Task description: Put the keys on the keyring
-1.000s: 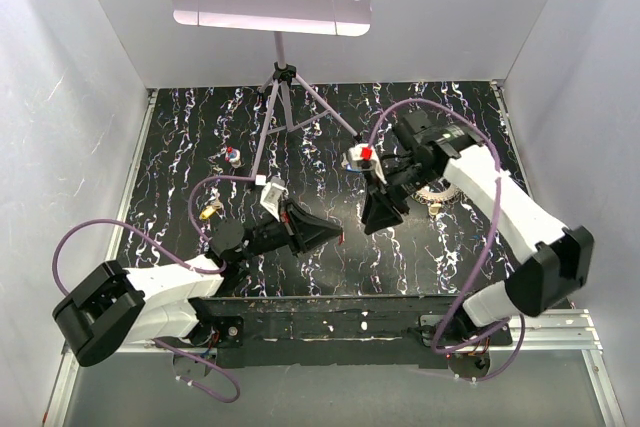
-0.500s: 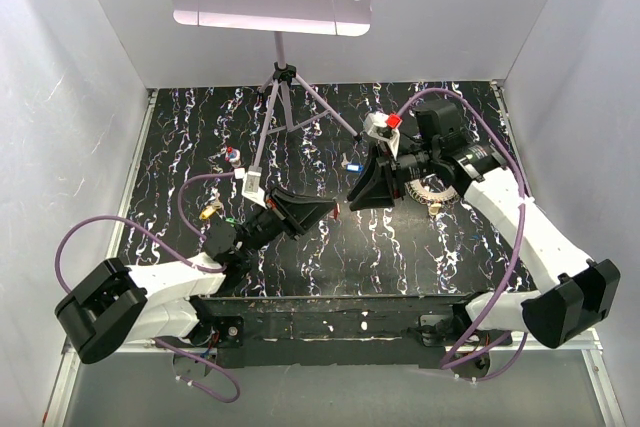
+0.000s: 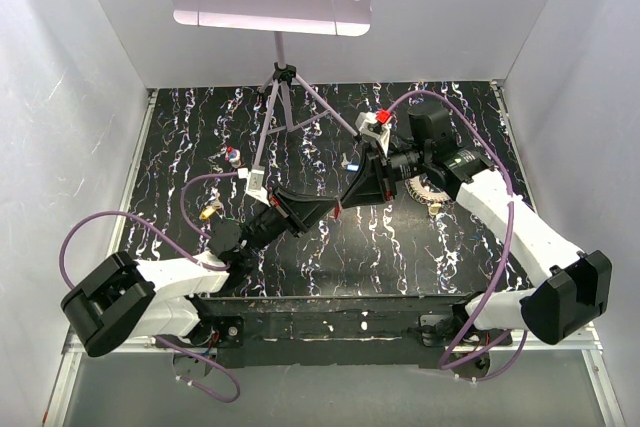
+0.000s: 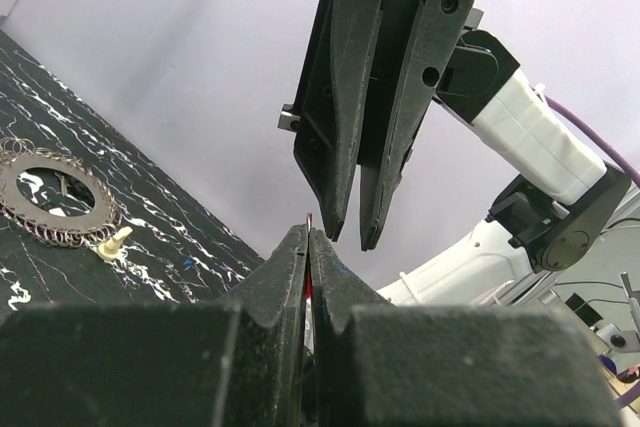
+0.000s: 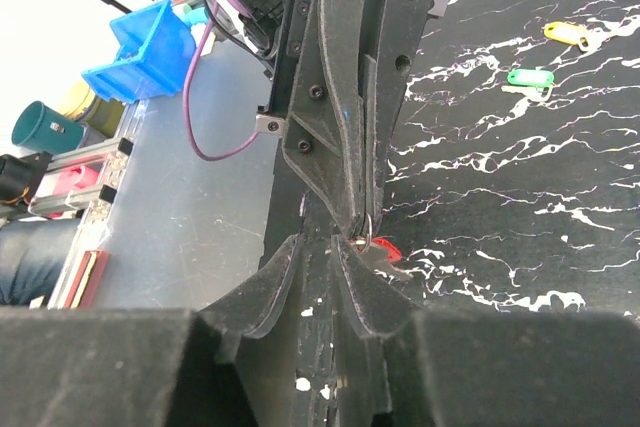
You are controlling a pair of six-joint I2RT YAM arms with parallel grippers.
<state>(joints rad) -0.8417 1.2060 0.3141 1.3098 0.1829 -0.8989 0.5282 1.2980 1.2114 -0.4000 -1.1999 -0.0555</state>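
Observation:
My left gripper (image 3: pixel 333 212) is shut on a red key (image 5: pixel 384 251), held above the black mat; only a red sliver shows between its fingertips (image 4: pixel 303 239). A small metal ring (image 5: pixel 368 228) hangs at the key's head. My right gripper (image 3: pixel 349 199) is nearly shut, its tips (image 4: pixel 347 238) just above and beside the left gripper's tips. The keyring (image 4: pixel 55 197), a toothed grey ring, lies flat on the mat, partly hidden under the right arm in the top view (image 3: pixel 432 192). A cream key (image 4: pixel 112 243) lies at its edge.
A music stand's tripod (image 3: pixel 285 97) stands at the back centre. A yellow key (image 5: pixel 567 32) and a green key (image 5: pixel 527 77) lie on the left of the mat, a red-and-blue one (image 3: pixel 233 155) farther back, and a blue key (image 3: pixel 350 165) near the middle. White walls close in three sides.
My right gripper has swung left and tilted towards the left gripper. My left gripper has lifted and moved farther back with the red key. Their tips now nearly meet.

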